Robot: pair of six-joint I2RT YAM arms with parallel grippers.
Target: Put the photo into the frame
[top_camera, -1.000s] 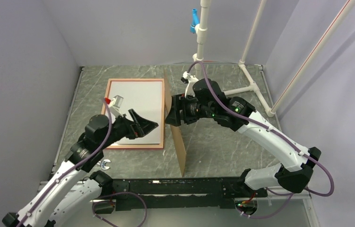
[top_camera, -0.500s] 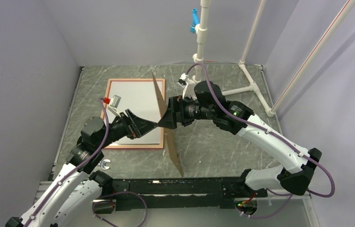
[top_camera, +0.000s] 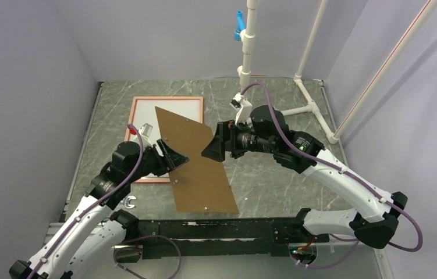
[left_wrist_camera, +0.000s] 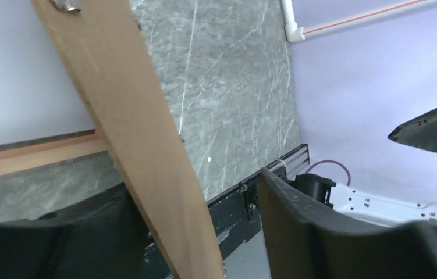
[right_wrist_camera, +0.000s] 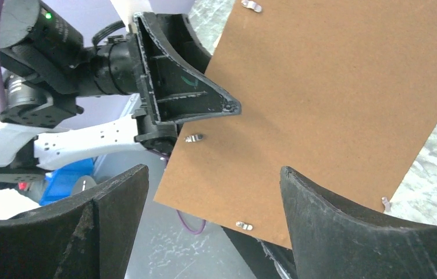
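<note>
The frame (top_camera: pixel 169 97), salmon-edged, lies flat at the back left of the table. The photo (top_camera: pixel 146 113) rests in it with its white back up. A brown backing board (top_camera: pixel 195 168) leans tilted over the frame's right part, its lower edge near the arms' rail. My left gripper (top_camera: pixel 176 160) straddles the board's left edge. In the left wrist view the board (left_wrist_camera: pixel 140 128) rests against one finger, with a gap to the other, so this gripper (left_wrist_camera: pixel 192 197) is open. My right gripper (top_camera: pixel 210 148) stands open just right of the board (right_wrist_camera: pixel 332 104), holding nothing (right_wrist_camera: pixel 215 174).
A white pipe stand (top_camera: pixel 245 52) with a blue clip (top_camera: pixel 238 26) rises at the back centre, its feet spreading right. A small metal piece (top_camera: pixel 130 201) lies near the left arm. The black rail (top_camera: pixel 216 229) runs along the near edge. Walls close in both sides.
The board stood upright on edge in my right gripper. It has tipped left over the frame, the right gripper has let go, and the left jaws have narrowed around its edge.
</note>
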